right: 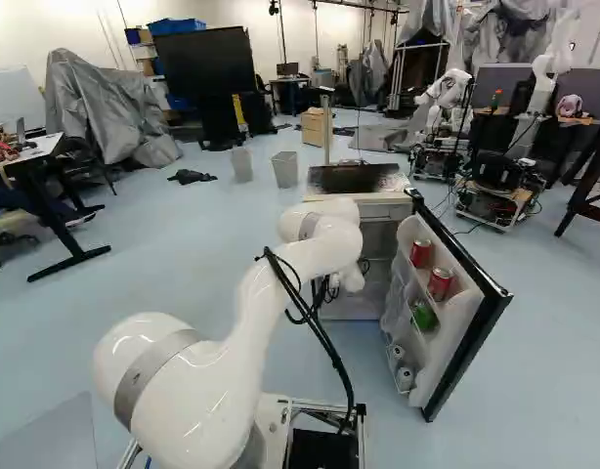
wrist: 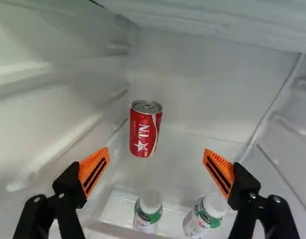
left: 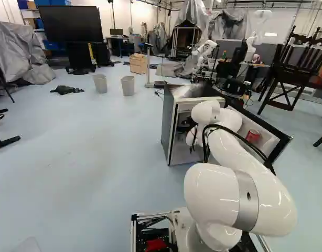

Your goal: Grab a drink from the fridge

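1. Drink can (wrist: 144,130), red, upright, inside the white-lined fridge (left: 169,126), which stands ahead and is the largest thing here.
2. Fridge door (right: 454,337), swung open to the right, with more red cans (right: 440,283) in its racks.
3. White arm (right: 230,366), its far end reaching into the fridge.
4. Gripper (wrist: 157,153), fingers spread wide with nothing gripped. The can is ahead of them, nearer the left finger, toward the far left corner. Best to shift left to centre it, ease in level until the pads flank its middle, then close gently and evenly, minding the left wall.
5. Two small white bottles (wrist: 148,215) (wrist: 207,217), near side, low between the fingers; they could topple, so pass above them.
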`<state>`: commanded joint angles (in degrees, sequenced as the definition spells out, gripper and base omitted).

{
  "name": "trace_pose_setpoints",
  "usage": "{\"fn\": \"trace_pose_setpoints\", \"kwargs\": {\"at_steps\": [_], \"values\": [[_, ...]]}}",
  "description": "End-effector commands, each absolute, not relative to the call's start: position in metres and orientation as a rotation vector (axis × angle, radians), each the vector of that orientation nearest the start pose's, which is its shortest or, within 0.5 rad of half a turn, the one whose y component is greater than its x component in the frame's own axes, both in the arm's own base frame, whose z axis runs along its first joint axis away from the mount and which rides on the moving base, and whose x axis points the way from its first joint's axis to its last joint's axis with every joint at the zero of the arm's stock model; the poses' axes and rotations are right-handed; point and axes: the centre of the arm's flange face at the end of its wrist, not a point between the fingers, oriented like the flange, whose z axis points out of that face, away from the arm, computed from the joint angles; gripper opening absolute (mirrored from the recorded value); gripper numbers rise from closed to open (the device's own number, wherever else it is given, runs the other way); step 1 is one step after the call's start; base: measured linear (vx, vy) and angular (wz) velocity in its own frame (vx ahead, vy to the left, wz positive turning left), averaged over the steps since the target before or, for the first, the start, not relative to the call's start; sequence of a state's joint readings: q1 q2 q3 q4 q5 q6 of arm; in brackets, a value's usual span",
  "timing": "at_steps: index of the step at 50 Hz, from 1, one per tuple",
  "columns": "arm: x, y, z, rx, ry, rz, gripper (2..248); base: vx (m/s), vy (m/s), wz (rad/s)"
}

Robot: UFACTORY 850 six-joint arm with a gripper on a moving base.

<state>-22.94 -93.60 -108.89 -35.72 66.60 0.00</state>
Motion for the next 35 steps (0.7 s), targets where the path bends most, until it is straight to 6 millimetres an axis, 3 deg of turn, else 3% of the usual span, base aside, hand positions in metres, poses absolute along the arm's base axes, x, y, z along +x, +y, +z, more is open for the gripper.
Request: {"fn": "trace_pose_setpoints", "kwargs": {"at_steps": [35], "values": [[0.6906,-0.2366,-0.0525,-2.353,-0.385,-2.013,247,0.000,0.000,0.000]]}}
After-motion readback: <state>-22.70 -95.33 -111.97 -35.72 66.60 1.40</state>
